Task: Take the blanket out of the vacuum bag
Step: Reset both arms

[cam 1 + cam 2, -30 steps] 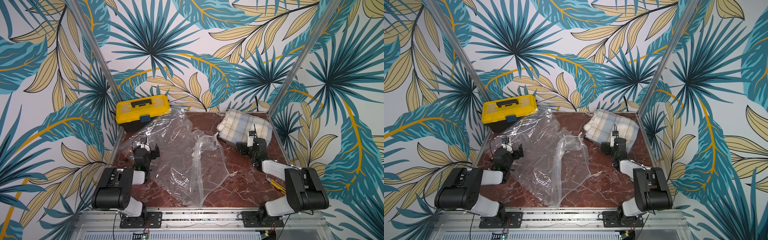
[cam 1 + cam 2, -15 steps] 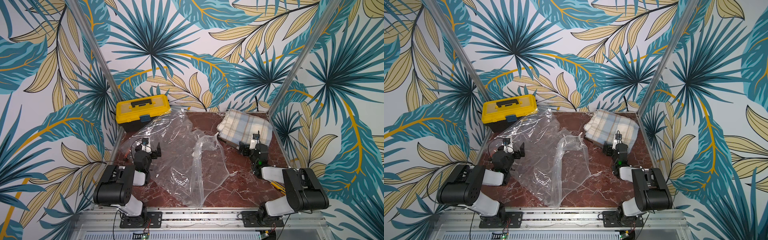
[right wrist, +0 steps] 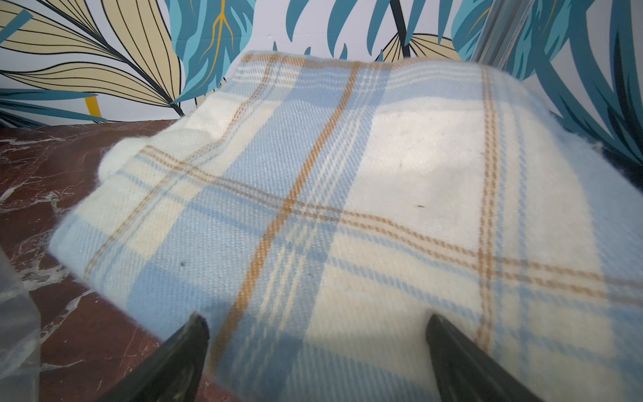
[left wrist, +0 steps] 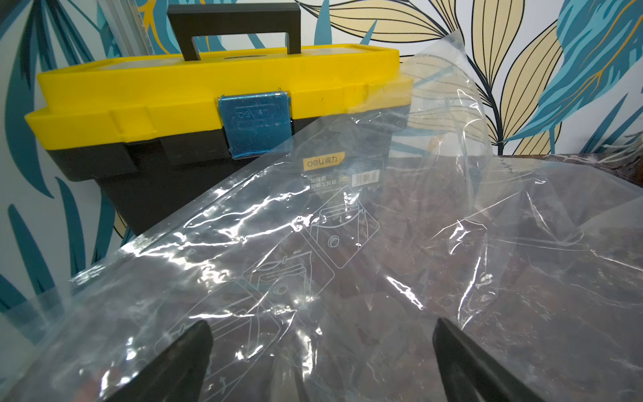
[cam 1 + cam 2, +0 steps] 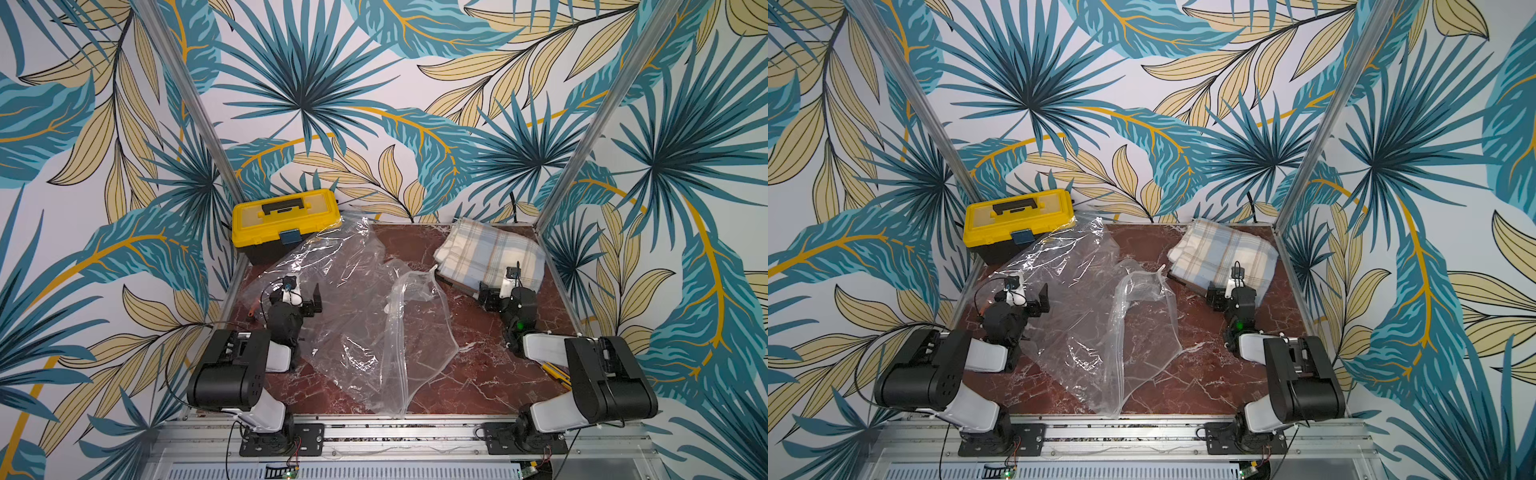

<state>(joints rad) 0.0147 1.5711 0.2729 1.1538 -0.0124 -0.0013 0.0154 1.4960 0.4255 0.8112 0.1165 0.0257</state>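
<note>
The blanket (image 5: 490, 253) (image 5: 1225, 253), folded, in cream, blue and tan plaid, lies on the marble table at the back right, outside the vacuum bag. The vacuum bag (image 5: 357, 316) (image 5: 1092, 307) sprawls crumpled and clear across the middle, its far corner against the toolbox. My right gripper (image 5: 500, 293) (image 3: 318, 327) stands open at the blanket's (image 3: 348, 191) near edge, holding nothing. My left gripper (image 5: 297, 297) (image 4: 322, 334) hangs open over the bag's (image 4: 348, 261) left part, nothing between its fingers.
A yellow and black toolbox (image 5: 286, 222) (image 4: 208, 97) stands at the back left corner. A small yellow-handled tool (image 5: 555, 370) lies by the right arm's base. Metal posts and patterned walls enclose the table (image 5: 478, 374).
Both arms have raised their grippers slightly. The right gripper has turned a little at the blanket's near edge. Both grippers stayed open; bag and blanket have not moved.
</note>
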